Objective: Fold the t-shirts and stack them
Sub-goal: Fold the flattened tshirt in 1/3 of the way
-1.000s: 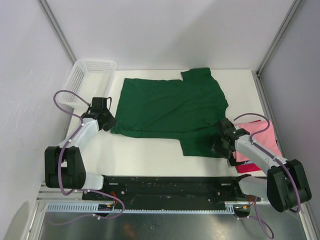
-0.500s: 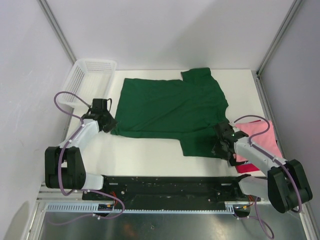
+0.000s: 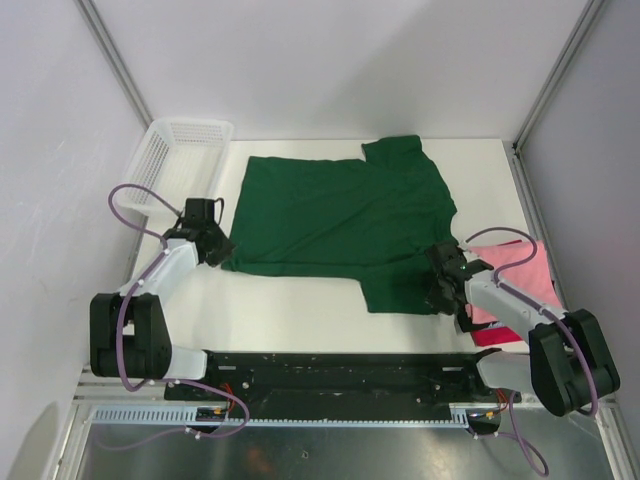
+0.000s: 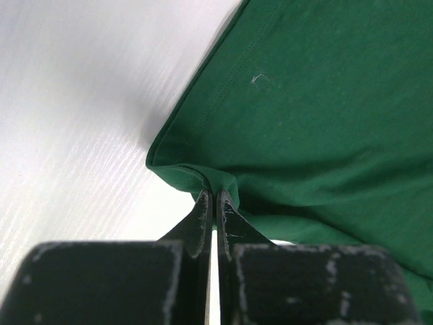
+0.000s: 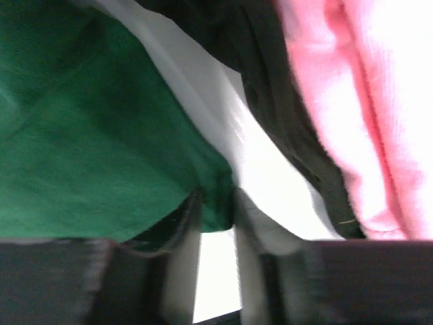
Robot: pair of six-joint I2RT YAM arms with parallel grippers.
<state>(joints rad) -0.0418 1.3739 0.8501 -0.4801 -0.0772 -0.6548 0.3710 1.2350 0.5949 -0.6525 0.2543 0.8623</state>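
Note:
The dark green t-shirt (image 3: 340,220) lies spread flat on the white table. My left gripper (image 3: 220,252) is shut on its near left hem corner (image 4: 203,177), the cloth pinched between the fingertips. My right gripper (image 3: 437,290) is closing on the near right corner of the green t-shirt (image 5: 216,203), at table level. The pink folded t-shirt (image 3: 520,280) lies right of that gripper, on top of the red/magenta one (image 3: 498,338); the pink cloth also shows in the right wrist view (image 5: 358,101).
A white mesh basket (image 3: 180,160) stands at the back left, beside the green shirt's far left corner. A dark band (image 5: 277,115) runs between the green and pink cloth. Walls close in on both sides.
My right gripper has shifted slightly left and back along the green shirt's near right corner. The left gripper and the shirt look unmoved.

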